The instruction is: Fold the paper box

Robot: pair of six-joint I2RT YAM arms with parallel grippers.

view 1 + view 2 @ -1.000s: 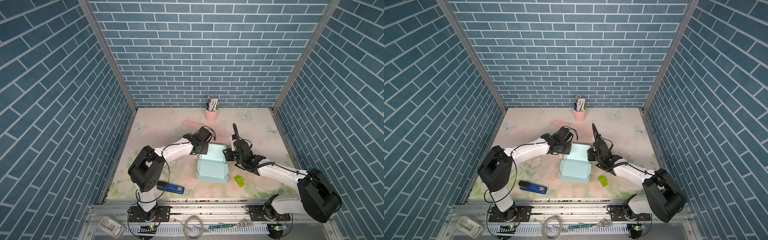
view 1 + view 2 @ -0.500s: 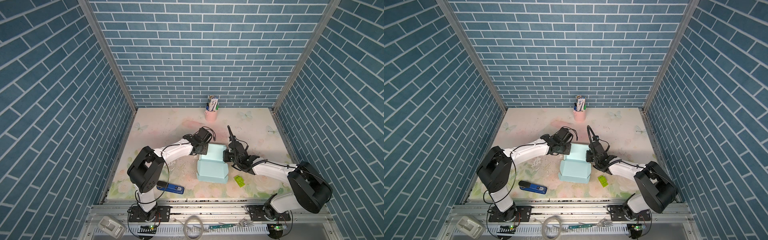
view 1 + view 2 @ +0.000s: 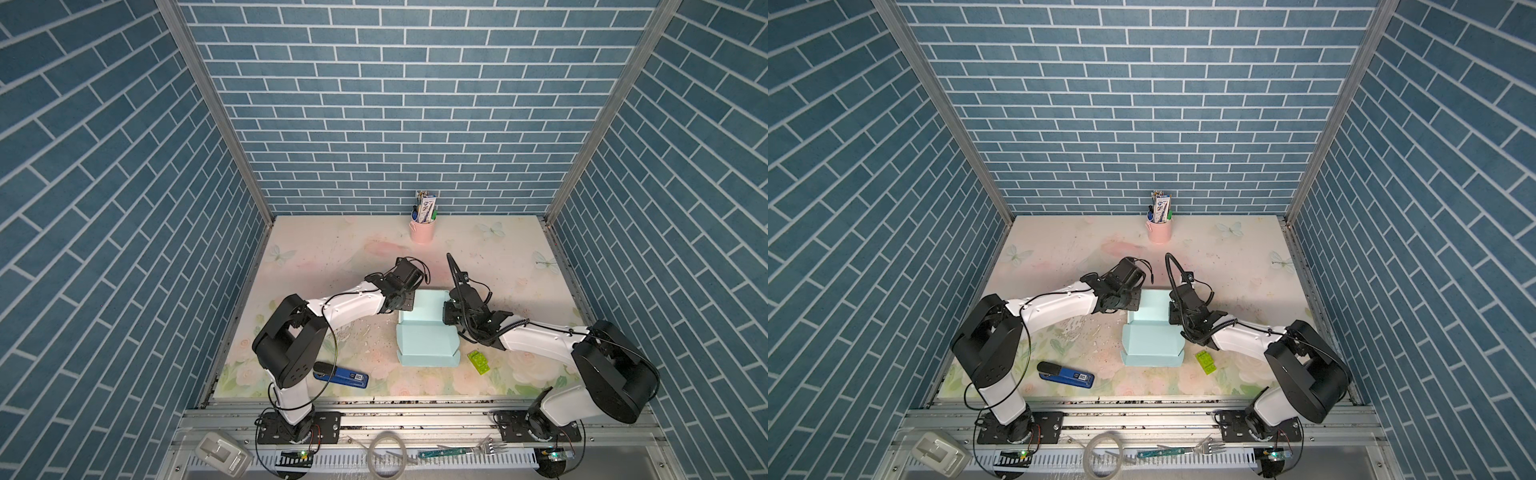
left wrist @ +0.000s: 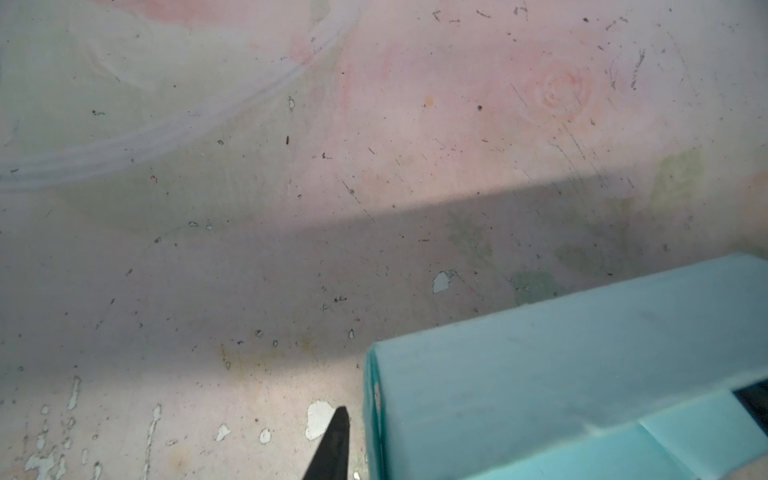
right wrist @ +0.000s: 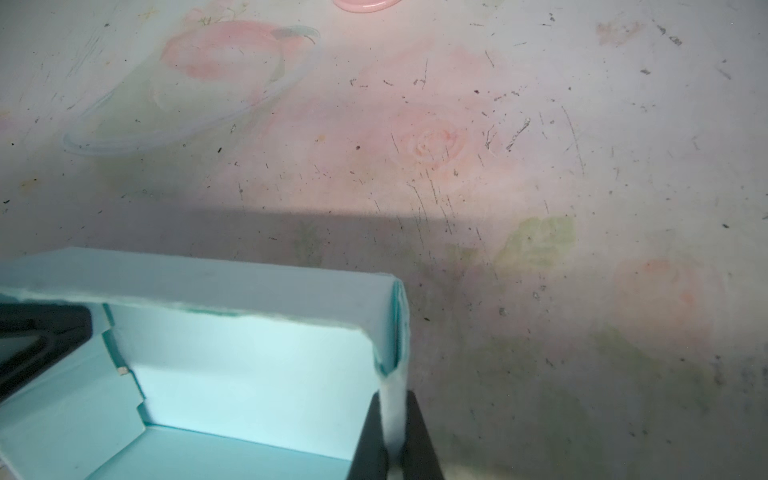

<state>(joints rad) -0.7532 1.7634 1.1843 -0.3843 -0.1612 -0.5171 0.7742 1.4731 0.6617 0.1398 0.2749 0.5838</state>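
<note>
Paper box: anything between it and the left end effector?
Nothing visible. The left end effector sits at the paper box; its one visible fingertip stands just off the wall, bare table between. Green brick and blue stapler lie well clear. The right end effector pinches the opposite wall.

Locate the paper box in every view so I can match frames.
In a top view: paper box mid-table, blue stapler to its lower left.
In a top view: paper box, same spot, green brick to its right.
Left wrist: its outer wall, close to the camera.
Right wrist: its open interior, right tool pinching a wall.
Shared landmark: floral table beneath it in all four.
</note>
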